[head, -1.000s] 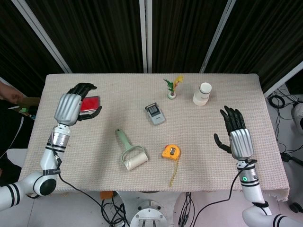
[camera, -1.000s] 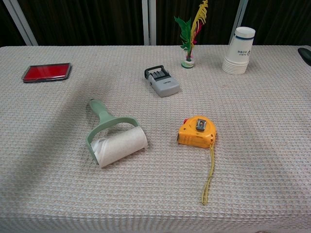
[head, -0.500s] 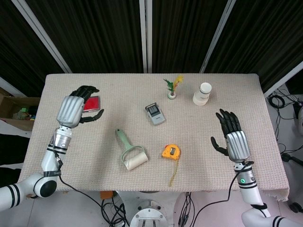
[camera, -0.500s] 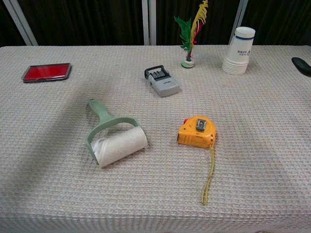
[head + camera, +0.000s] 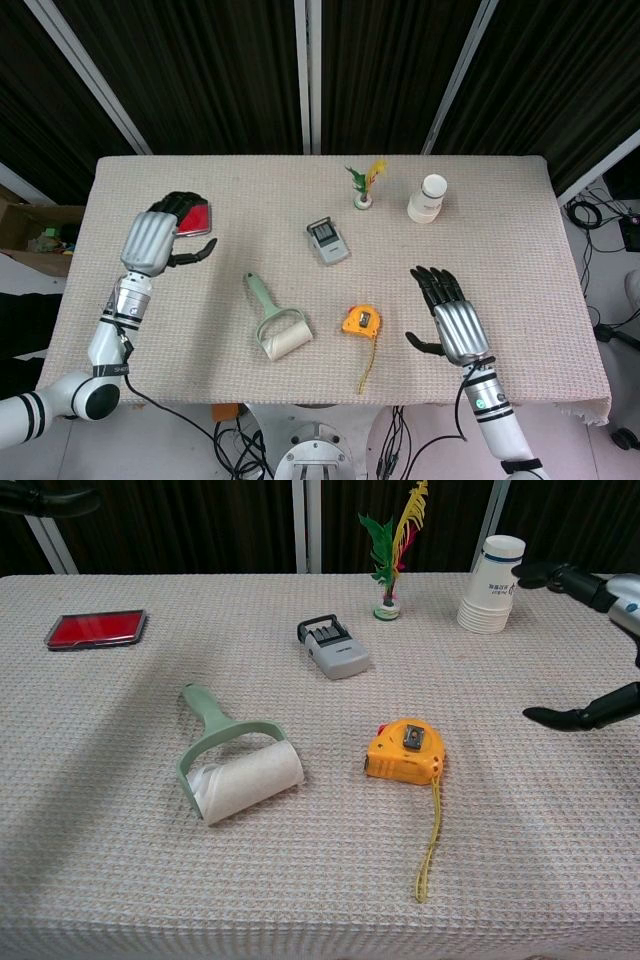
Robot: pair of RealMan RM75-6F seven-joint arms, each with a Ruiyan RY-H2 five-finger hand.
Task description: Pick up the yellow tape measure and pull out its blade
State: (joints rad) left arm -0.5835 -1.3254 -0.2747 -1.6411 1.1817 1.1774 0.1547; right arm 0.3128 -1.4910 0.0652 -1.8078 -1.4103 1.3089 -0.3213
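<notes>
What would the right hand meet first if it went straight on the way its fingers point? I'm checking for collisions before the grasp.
Probably nothing near: the right hand points up-table, well right of the yellow tape measure; the white paper cup stack lies roughly ahead, though depth is unclear.

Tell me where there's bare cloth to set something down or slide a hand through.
Free patches: the front strip below the lint roller and the tape measure, and the stretch between the red case and the stamper. Crowded: the back right, around the feather toy and paper cups, and beside the tape measure, where the right hand hovers.
</notes>
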